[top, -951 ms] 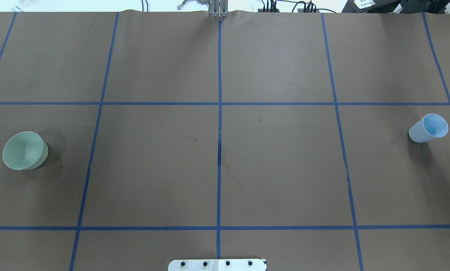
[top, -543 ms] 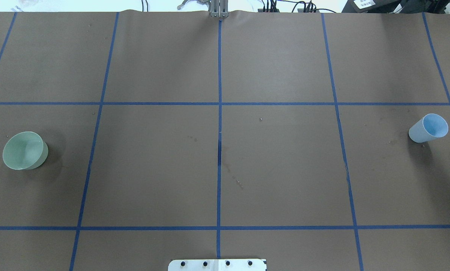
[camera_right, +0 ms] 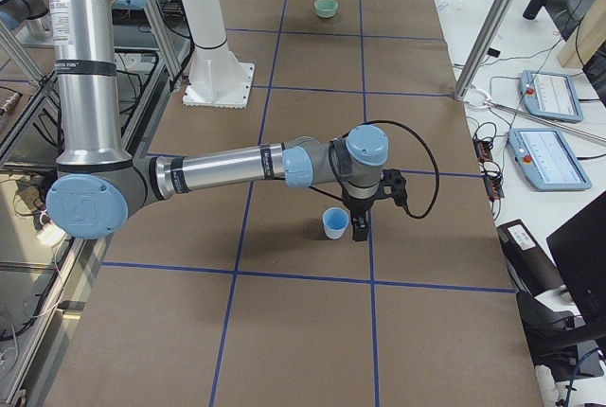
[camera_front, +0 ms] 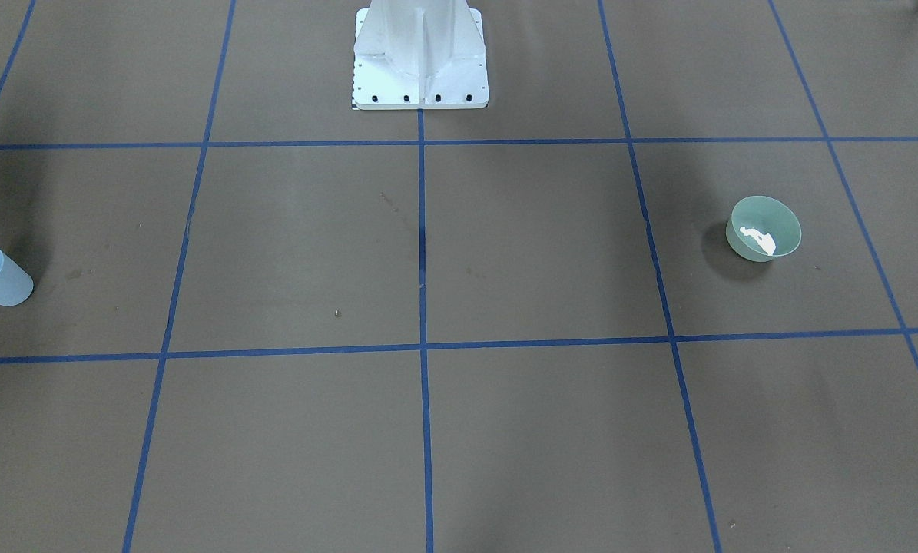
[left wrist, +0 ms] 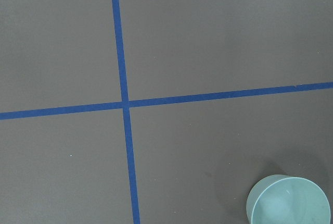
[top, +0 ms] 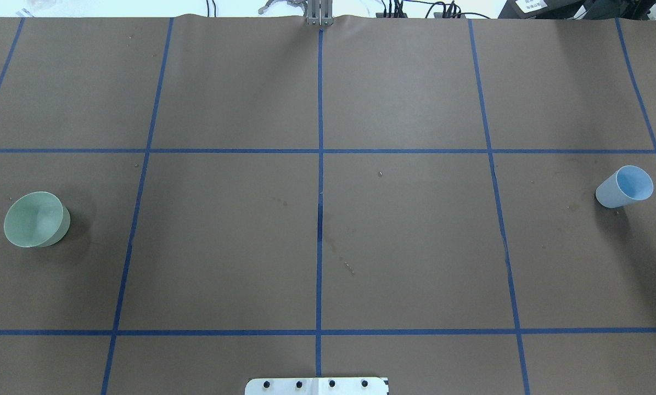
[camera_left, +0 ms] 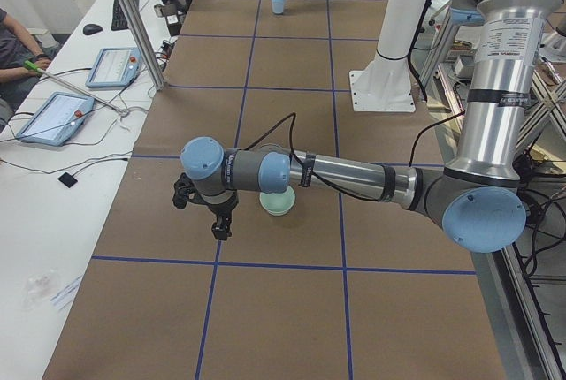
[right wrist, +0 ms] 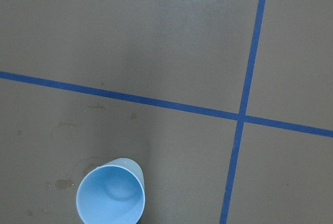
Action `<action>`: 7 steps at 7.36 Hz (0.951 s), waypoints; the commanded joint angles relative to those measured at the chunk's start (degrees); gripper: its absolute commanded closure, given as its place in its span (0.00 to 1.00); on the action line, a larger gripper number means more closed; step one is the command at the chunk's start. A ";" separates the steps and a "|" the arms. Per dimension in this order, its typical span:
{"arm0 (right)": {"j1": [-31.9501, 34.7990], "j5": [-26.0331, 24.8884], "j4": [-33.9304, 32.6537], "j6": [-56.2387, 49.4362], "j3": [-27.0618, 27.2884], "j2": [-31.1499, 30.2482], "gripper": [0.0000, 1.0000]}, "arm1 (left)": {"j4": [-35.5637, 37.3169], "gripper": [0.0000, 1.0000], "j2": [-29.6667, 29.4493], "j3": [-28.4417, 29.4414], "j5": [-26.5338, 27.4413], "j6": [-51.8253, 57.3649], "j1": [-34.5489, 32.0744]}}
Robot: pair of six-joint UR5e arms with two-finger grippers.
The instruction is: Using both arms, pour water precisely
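A pale green cup [top: 35,219] stands upright at the table's left end, also seen as the green cup [camera_front: 763,228] with a white glint inside. A light blue cup [top: 625,186] stands upright at the right end. I cannot make out water in either. My left arm [camera_left: 354,172] reaches out high over the table, and its gripper [camera_left: 219,228] hangs higher than the green cup [camera_left: 278,201], apart from it. My right arm's [camera_right: 227,168] gripper [camera_right: 358,229] hangs well higher than the blue cup [camera_right: 334,222], off to one side. I cannot tell whether either gripper is open or shut.
The white pedestal base [camera_front: 420,57] stands at the robot's edge of the table. Blue tape lines [top: 320,164] divide the brown table cover into squares. Side tables hold tablets [camera_left: 53,117] and cables, and a person's arm [camera_left: 18,49] shows at one of them.
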 commanded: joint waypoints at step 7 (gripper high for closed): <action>0.12 4.08 0.15 -0.61 -2.46 -0.08 0.00 | 0.36 0.01 0.27 -2.16 0.01 -0.48 -0.18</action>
